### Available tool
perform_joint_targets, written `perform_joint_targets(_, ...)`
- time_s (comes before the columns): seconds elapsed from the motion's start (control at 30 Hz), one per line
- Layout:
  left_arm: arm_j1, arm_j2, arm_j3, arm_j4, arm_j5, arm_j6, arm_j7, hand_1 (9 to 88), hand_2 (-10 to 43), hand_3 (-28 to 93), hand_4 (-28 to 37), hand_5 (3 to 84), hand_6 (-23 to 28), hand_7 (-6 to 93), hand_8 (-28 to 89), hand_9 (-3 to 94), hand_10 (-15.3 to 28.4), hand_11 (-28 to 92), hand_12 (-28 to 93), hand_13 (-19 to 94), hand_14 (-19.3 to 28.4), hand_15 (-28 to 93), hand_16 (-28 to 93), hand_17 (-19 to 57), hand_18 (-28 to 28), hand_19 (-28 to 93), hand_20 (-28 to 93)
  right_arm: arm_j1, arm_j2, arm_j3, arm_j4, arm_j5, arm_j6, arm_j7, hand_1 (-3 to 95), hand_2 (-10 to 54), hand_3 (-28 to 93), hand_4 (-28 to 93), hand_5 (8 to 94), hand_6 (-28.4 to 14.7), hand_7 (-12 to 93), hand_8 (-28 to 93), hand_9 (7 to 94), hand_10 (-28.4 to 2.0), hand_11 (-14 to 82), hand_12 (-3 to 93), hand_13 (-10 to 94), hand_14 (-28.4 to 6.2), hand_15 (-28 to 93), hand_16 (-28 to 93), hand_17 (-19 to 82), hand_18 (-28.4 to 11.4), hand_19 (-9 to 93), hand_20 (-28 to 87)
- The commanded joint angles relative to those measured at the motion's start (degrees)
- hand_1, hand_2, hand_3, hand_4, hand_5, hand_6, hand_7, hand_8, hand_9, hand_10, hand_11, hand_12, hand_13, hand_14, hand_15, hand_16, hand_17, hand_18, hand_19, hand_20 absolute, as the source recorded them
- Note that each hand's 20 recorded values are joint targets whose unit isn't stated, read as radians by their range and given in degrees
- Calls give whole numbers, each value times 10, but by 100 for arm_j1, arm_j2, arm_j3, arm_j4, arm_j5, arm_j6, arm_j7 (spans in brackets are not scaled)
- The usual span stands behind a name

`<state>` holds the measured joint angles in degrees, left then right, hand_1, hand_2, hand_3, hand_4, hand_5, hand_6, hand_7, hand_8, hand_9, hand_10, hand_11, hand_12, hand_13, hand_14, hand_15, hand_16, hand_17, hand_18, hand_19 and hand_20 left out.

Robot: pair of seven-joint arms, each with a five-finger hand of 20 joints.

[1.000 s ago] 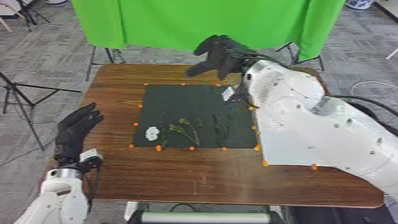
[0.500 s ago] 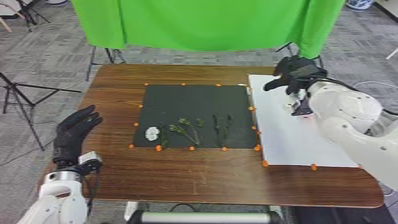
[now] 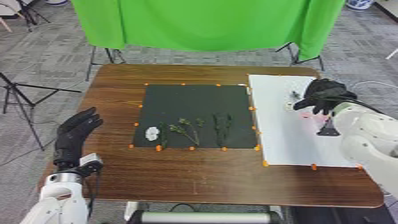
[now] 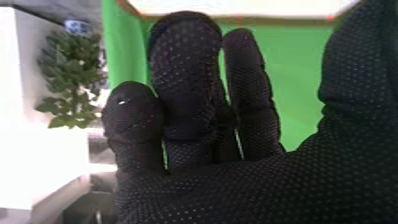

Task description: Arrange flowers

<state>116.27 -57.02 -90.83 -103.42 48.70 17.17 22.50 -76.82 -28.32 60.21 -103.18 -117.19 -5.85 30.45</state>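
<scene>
One white flower (image 3: 152,133), near left on black sheet (image 3: 195,100); green stems (image 3: 221,127) right of it. Flowers on white sheet (image 3: 284,145), beside right robot hand (image 3: 327,94), open, fingers relaxed. Left robot hand (image 3: 73,134) open, worktop's (image 3: 178,175) left.

this looks like a robotics lab set up in an office-type room: grey, carpet-like flooring (image 3: 53,52), a green cloth (image 3: 204,25) hung as a backdrop behind the brown wooden table (image 3: 204,175), a black tripod (image 3: 12,87) standing to the left, a loose cable (image 3: 378,84) at the right, and a leafy plant (image 4: 69,65) in the right wrist view.
</scene>
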Motion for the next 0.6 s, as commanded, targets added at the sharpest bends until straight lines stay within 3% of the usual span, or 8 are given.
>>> perform_joint_targets(0.03, 37, -91, 59, 9, 54, -23, -85, 379, -89, 688, -146, 498, -3, 207, -94, 475, 123, 225, 118, 418, 159, 243, -15, 118, 111, 120, 198, -294, -37, -51, 203, -78, 1, 164, 320, -95, 667, -160, 588, 7, 167, -80, 701, -159, 218, 246, 846, -78, 525, 293, 547, -163, 925, 384)
perform_joint_targets(0.4, 68, -115, 40, 2, 103, -45, -142, 413, -66, 683, -152, 500, -2, 204, -94, 475, 123, 225, 118, 422, 158, 246, -16, 139, 112, 153, 215, -694, -142, 8, 379, 41, 568, 104, 410, -95, 682, -170, 609, 20, 194, -92, 734, -146, 235, 244, 859, -64, 545, 295, 562, -157, 932, 404)
perform_joint_targets(0.47, 56, -105, 52, 6, 81, -30, -131, 417, -65, 685, -151, 501, -3, 207, -94, 475, 123, 226, 118, 424, 156, 248, -17, 141, 112, 154, 217, -719, -135, -69, 419, 40, 874, 58, 444, -95, 683, -183, 624, 23, 205, -70, 744, -141, 237, 243, 867, -60, 547, 297, 569, -154, 932, 415)
perform_joint_targets(0.6, 96, -101, 48, -18, 52, 11, -100, 411, -66, 688, -150, 501, -4, 213, -96, 476, 122, 228, 118, 424, 157, 250, -17, 139, 112, 152, 218, -683, -88, -290, 471, -55, 1646, -104, 554, -95, 605, -194, 680, 15, 227, 45, 817, -122, 159, 353, 892, -46, 561, 307, 595, -147, 932, 465)
